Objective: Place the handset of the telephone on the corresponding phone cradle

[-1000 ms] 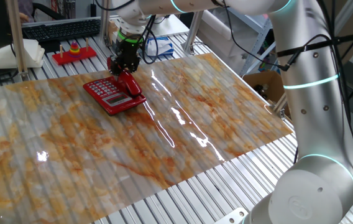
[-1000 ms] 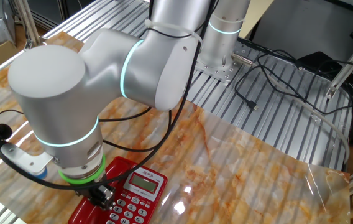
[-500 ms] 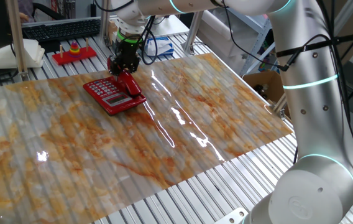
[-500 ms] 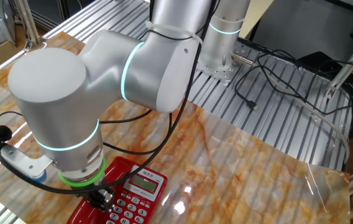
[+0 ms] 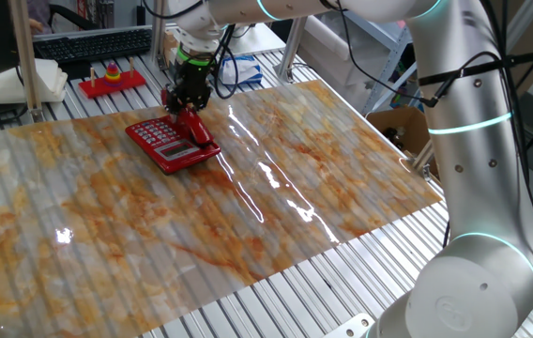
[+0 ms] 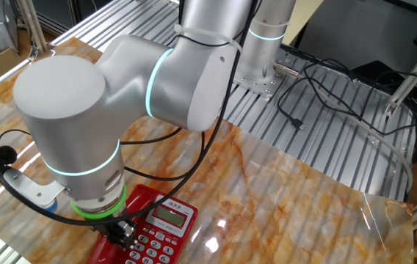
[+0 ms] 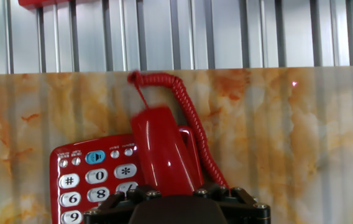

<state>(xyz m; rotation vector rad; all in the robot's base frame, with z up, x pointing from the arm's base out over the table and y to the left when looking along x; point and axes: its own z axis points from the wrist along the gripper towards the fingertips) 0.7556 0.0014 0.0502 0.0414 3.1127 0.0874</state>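
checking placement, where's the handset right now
In the hand view the handset is held tilted over the right side of the telephone, beside the keypad, in the gripper's fingers. Its coiled cord loops out behind it onto the marbled mat.

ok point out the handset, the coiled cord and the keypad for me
handset (image 7: pixel 161 152), hand view, on the glossy red body above the tool
coiled cord (image 7: pixel 186 102), hand view, on the curled stretch beside the handset's end
keypad (image 7: pixel 92 177), hand view, on the pale button panel left of the handset

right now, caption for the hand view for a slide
Red handset held tilted over the telephone beside its keypad, coiled cord trailing over the marbled mat.
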